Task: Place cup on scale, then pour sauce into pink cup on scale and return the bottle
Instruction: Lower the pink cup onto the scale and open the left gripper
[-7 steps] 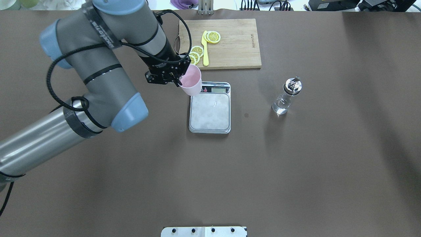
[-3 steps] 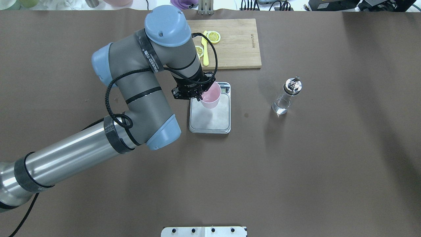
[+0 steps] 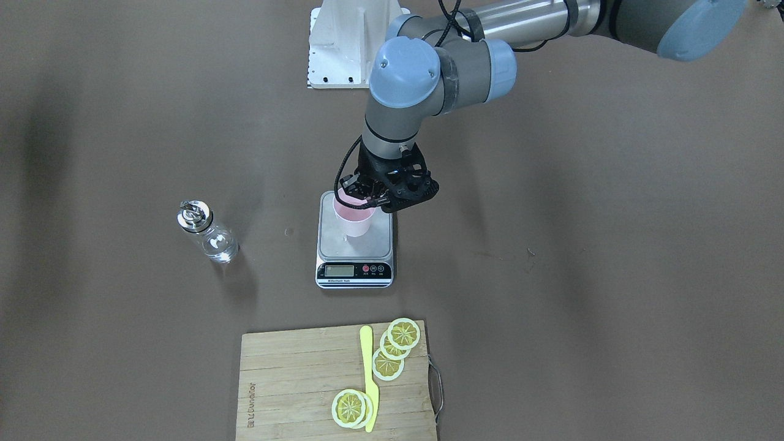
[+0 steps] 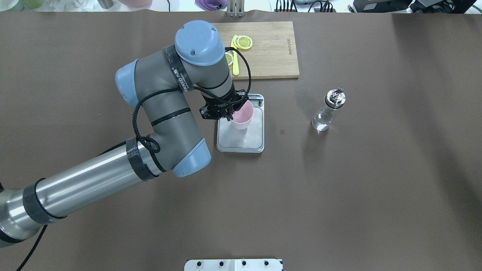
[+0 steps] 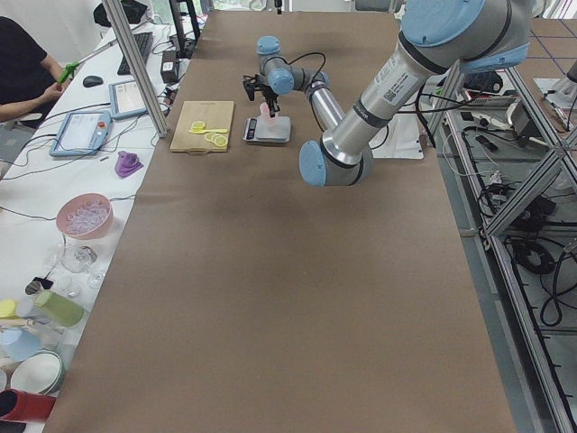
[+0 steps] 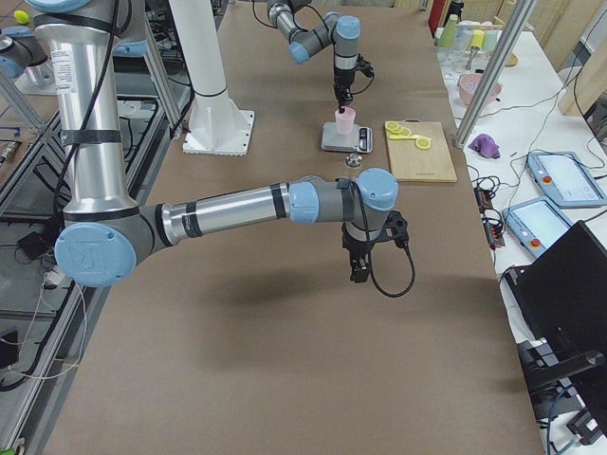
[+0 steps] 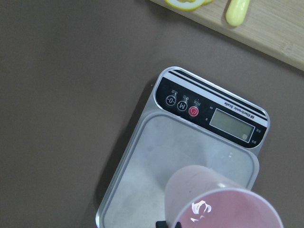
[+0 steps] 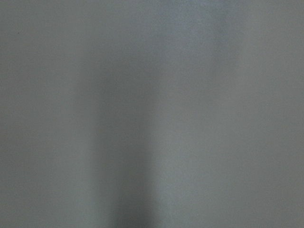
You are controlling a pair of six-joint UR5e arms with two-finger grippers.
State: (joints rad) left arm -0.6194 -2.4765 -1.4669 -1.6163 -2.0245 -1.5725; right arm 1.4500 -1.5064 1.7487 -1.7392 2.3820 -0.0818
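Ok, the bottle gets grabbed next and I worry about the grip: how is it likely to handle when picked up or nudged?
The bottle looks like smooth clear glass, so it is probably slippery for an end effector and breakable if dropped. It stands upright, taller than wide, with a chrome top, so a push high up may tip it.

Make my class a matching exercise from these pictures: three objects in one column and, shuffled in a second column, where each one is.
Things:
1. cup
2. bottle
3. yellow knife

Places:
A. lying on the cutting board
B. gripped at the rim by the left hand, over the scale
C. standing free on the brown table

Pairs: 1-B, 2-C, 3-A
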